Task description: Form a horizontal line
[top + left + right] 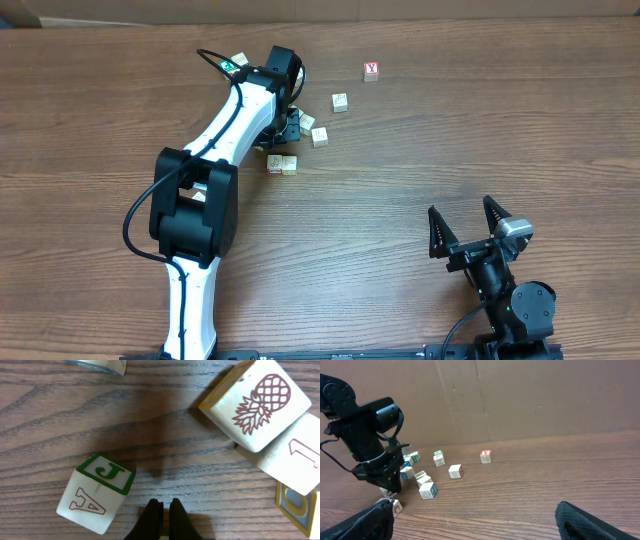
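Plainly, the cube [95,492] reads "J" — below, "A".

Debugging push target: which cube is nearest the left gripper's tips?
The green-J, red-A cube, close beside the left gripper; the pineapple cube lies farther off.

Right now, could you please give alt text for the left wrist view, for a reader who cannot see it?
The left gripper, shut and empty, hangs over a wooden table. At lower left sits a cube with a green J and red A; at upper right a pineapple cube touches a red-character cube, with a blue-and-yellow cube below.
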### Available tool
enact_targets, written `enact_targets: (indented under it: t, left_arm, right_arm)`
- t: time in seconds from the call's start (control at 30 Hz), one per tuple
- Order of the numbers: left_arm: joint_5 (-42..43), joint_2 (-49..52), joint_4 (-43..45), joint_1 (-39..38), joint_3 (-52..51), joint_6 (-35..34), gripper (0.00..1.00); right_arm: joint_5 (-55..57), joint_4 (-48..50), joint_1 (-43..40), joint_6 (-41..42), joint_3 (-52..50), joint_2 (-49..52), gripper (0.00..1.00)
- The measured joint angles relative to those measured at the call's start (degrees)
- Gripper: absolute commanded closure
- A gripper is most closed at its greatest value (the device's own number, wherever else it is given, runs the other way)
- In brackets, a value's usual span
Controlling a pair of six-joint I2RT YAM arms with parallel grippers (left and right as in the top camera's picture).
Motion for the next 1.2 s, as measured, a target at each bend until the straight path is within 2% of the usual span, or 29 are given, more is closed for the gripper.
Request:
enact_targets:
  t: [1.2]
  left_arm:
    - [-0.1,1.8,-2.8,0.3,-0.1,0.0,0.96]
  right_arm:
    - [0.0,0.0,0.0,0.0,0.0,0.0,0.00]
